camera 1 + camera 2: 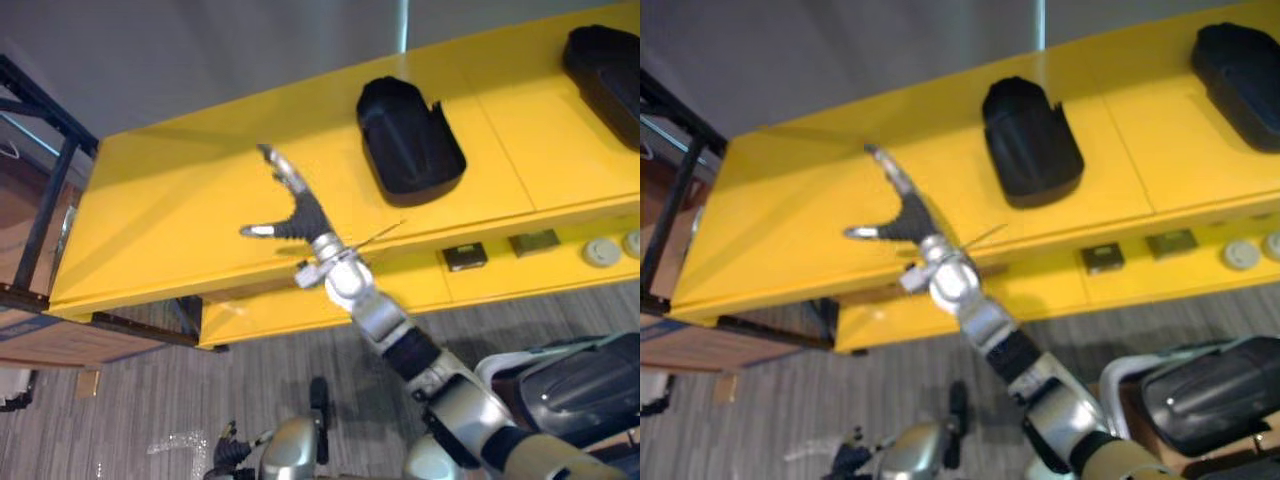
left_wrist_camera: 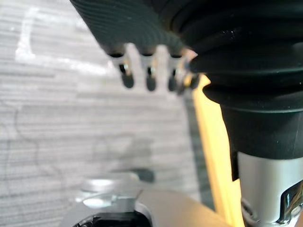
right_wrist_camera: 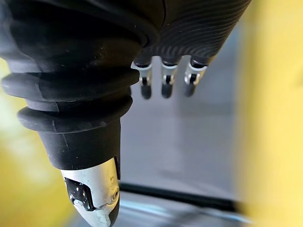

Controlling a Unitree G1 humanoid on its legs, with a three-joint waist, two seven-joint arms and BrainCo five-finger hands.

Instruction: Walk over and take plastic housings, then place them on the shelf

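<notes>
Right hand [image 1: 300,215] is open and empty over the yellow table [image 1: 150,220]; the nearest black housing [image 1: 410,140] lies to its right, apart. Swing it across and settle over the rim before closing; left hand [image 2: 149,78] hangs relaxed

Plastic housings [image 1: 408,140] apart on shelf [image 1: 180,215]

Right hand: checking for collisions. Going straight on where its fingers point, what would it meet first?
Probably the grey wall: the right hand points across bare yellow shelf, with the nearest housing off to its right. Its height above the shelf is unclear.
</notes>
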